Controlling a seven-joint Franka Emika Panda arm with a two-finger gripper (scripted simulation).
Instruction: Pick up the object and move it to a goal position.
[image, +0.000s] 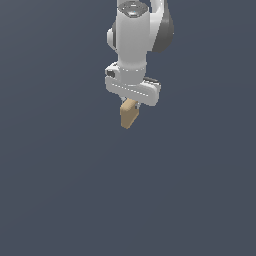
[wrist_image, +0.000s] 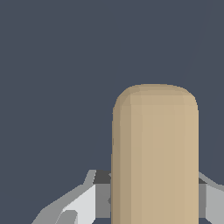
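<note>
A plain dark blue-grey background surrounds us. Our tool (image: 129, 106) pinches the tan block (image: 128, 116), which hangs below it, tilted, near the exterior view's middle.

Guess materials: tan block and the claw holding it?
Tan block: flat matte beige with rounded edges and no grain or gloss. It could be wood or plastic; the render leaves that open. Claw: smooth white and grey shell with soft shading, looks like painted plastic or metal.
</note>
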